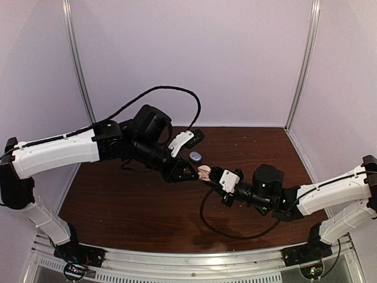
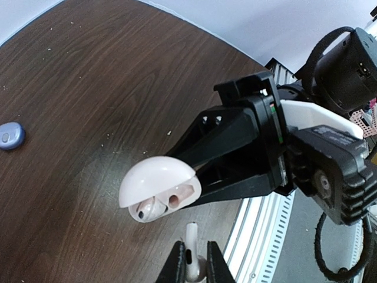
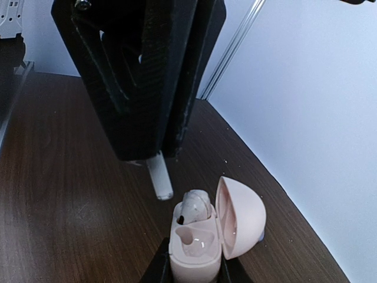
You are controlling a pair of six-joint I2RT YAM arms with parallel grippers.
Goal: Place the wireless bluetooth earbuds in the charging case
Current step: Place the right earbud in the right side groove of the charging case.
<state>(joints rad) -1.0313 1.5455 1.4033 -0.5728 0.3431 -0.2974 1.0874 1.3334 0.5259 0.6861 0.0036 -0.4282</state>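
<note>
Earbud [image 2: 191, 242] tight in left pincer [image 2: 192, 262]; right pincer [image 3: 196, 270] tight on case [image 3: 199, 254], free socket [image 3: 191, 237] only wrist-visible.

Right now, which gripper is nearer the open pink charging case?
Right. The right gripper is shut on the charging case at its base; the left gripper, pinching a white earbud, sits close to its open top, not touching.

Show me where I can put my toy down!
The near left of the table, between the left arm and the front rail, is bare. So is the far right corner by the back wall. The middle is crowded: the left gripper with a white earbud, the right gripper with the pink charging case, and a small blue object nearby.
</note>
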